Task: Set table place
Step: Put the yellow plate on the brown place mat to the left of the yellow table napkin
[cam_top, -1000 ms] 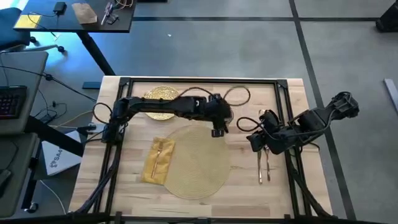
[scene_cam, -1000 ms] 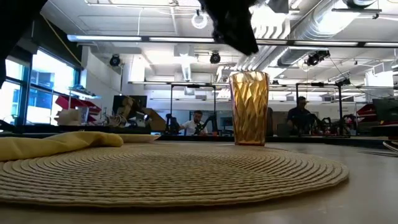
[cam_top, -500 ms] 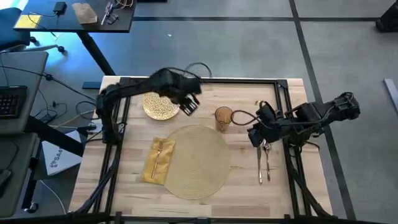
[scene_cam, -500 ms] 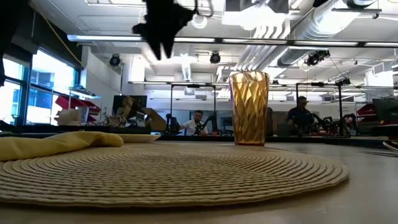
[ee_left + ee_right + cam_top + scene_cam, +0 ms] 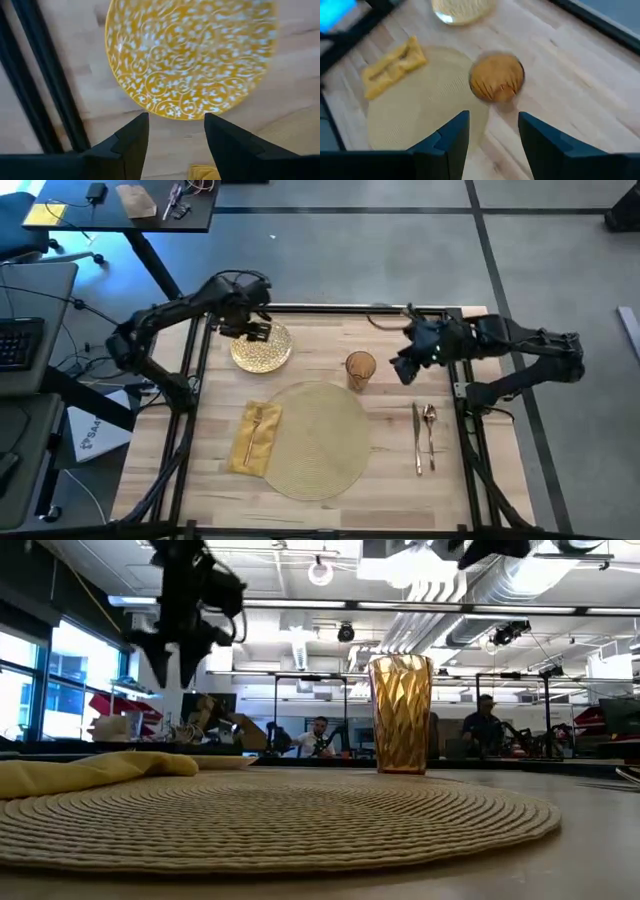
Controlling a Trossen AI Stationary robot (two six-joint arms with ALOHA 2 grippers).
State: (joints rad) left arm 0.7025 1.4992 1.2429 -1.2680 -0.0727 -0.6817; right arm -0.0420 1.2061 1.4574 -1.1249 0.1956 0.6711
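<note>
On the light wood bench [image 5: 400, 470], the round woven placemat [image 5: 315, 438] lies near the middle with nothing on it. The yellow napkin [image 5: 256, 436] rests at its left side, overlapping the mat's edge. The amber ribbed glass [image 5: 360, 369] stands upright just beyond the mat's far right edge (in the low view it rises right behind the mat's rim). The gold speckled plate [image 5: 261, 348] sits on the bare wood toward the far left, apart from the mat. Two pieces of copper cutlery [image 5: 424, 438] lie side by side to the right of the mat, clear of it.

The left gripper [image 5: 255, 331] hangs over the far edge of the plate, its fingers [image 5: 131, 142] spread apart and holding nothing; the left wrist view shows the plate's near rim between them, below. The right gripper [image 5: 404, 368] hovers just right of the glass, raised off the bench, its fingers [image 5: 450, 141] also parted and empty, with the glass in view ahead of them.

Beyond the bench, a small dark desk [image 5: 130, 210] stands at the upper left, and people sit at workstations in the room behind.
</note>
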